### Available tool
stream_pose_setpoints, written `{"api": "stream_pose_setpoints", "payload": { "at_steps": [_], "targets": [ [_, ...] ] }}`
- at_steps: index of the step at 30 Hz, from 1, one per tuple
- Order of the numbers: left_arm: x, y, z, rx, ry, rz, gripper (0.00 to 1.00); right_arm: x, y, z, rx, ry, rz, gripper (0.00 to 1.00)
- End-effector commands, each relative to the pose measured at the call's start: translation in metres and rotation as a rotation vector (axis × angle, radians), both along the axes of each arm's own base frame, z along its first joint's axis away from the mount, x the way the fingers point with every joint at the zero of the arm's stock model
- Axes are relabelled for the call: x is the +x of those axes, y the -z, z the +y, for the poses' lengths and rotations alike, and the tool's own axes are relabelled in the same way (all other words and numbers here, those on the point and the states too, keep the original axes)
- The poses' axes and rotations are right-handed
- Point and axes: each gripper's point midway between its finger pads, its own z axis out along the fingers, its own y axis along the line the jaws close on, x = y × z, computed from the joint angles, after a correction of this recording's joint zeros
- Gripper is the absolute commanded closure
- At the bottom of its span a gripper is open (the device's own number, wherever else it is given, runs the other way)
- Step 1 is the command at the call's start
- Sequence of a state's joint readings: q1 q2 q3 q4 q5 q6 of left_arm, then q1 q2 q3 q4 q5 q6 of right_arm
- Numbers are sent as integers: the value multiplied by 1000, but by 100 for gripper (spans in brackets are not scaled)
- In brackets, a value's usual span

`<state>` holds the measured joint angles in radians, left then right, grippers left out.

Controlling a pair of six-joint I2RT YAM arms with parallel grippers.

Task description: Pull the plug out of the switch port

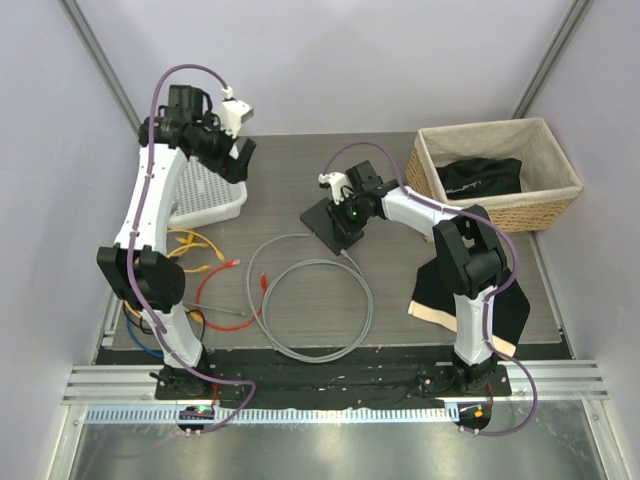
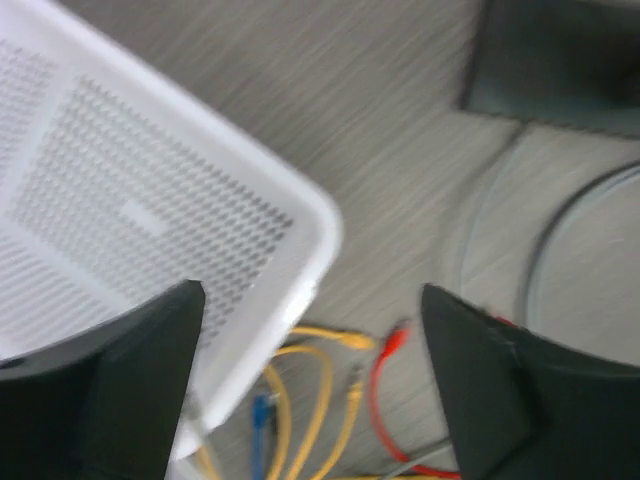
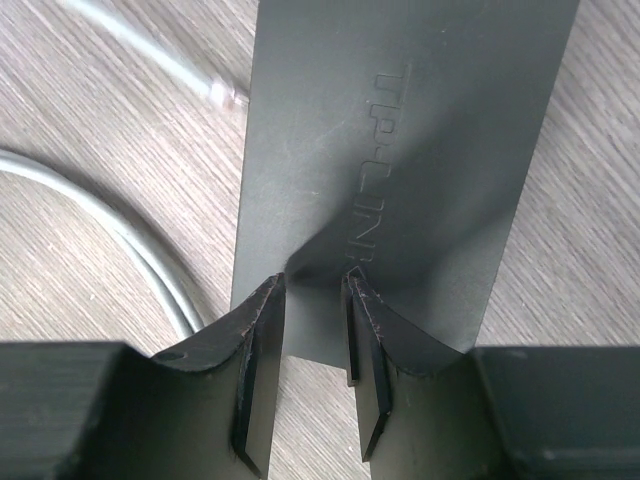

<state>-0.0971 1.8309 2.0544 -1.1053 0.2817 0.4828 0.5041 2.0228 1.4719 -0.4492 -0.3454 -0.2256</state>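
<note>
Matte-black switch point(image 3: 380, 150), mid-table, pinched by one edge in my right gripper point(image 3: 315, 330), plug point(image 3: 222, 93) lying free beside it; left gripper point(image 2: 310, 300) gapes empty near the white tray. So thin a pinch could slip.

Embossed "TP-LINK" on switch point(image 3: 400, 150) top face, letters running lengthwise. Nothing else legible.

Colour rundown, mostly greys and blacks

Matte-black switch point(image 3: 400, 150), pale grey cable point(image 1: 330, 300), yellow cable point(image 2: 330, 336), red cable point(image 2: 392, 345), white dotted-mesh tray point(image 1: 205, 195), tan wicker basket point(image 1: 520, 210), black-and-cream cloth point(image 1: 500, 310) — grey wood-grain table point(image 1: 400, 290).
</note>
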Motion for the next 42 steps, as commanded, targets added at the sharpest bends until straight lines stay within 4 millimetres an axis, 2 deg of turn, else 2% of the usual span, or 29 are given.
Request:
{"api": "stream_pose_setpoints", "payload": {
  "at_steps": [1, 2, 3, 5, 6, 8, 9, 11, 12, 15, 19, 20, 22, 23, 26, 27, 28, 31, 33, 35, 36, 37, 38, 40, 42],
  "targets": [
    [-31, 21, -78, -230, 148, 188, 0, -16, 36, -21, -124, 21, 93, 62],
    [-42, 31, -94, -247, 165, 244, 0, -16, 35, -22, -130, 22, 89, 62],
    [-58, 54, -102, -259, 179, 335, 0, -17, 33, -23, -133, 18, 83, 62],
    [-74, 77, -112, -244, 183, 401, 0, -18, 31, -26, -139, 15, 74, 62],
    [-92, 108, -107, -202, 161, 484, 0, -21, 28, -28, -143, 9, 65, 62],
    [-104, 127, -104, -145, 157, 492, 0, -25, 27, -31, -148, 5, 64, 62],
    [-115, 147, -94, -93, 132, 529, 0, -29, 26, -35, -149, 4, 64, 62],
    [-115, 159, -89, -60, 98, 515, 0, -36, 26, -38, -150, 3, 70, 62],
    [-115, 172, -80, -23, 62, 508, 0, -41, 25, -40, -148, 0, 75, 62],
    [-109, 182, -75, 1, 30, 466, 0, -49, 28, -42, -146, -1, 93, 62],
    [-105, 192, -78, 6, 31, 472, 0, -51, 28, -44, -145, 4, 97, 62],
    [-106, 204, -78, 18, 30, 506, 0, -50, 28, -42, -144, 2, 96, 62],
    [-113, 216, -83, 21, 44, 555, 0, -49, 29, -42, -140, 3, 99, 62],
    [-118, 228, -84, 29, 52, 599, 0, -48, 28, -40, -139, 2, 96, 62],
    [-135, 237, -100, -8, 119, 668, 0, -45, 25, -39, -136, 2, 84, 62],
    [-137, 239, -103, -12, 137, 669, 0, -45, 25, -39, -138, 0, 82, 62],
    [-148, 243, -118, 12, 203, 662, 0, -45, 25, -41, -141, 1, 80, 62],
    [-154, 258, -124, 69, 241, 646, 0, -47, 25, -43, -144, 2, 81, 62],
    [-146, 271, -116, 139, 194, 615, 4, -48, 25, -46, -150, 10, 81, 62],
    [-149, 285, -106, 187, 171, 619, 12, -47, 22, -48, -147, 20, 72, 62],
    [-143, 290, -100, 223, 160, 585, 16, -47, 22, -50, -149, 26, 72, 62],
    [-149, 297, -93, 250, 158, 598, 26, -45, 19, -51, -142, 37, 68, 62],
    [-151, 302, -88, 269, 159, 602, 30, -43, 18, -55, -142, 49, 69, 62],
    [-156, 308, -80, 306, 146, 608, 1, -42, 15, -58, -137, 63, 67, 62],
    [-153, 304, -83, 319, 142, 556, 0, -40, 16, -63, -137, 73, 70, 62]
  ]
}}
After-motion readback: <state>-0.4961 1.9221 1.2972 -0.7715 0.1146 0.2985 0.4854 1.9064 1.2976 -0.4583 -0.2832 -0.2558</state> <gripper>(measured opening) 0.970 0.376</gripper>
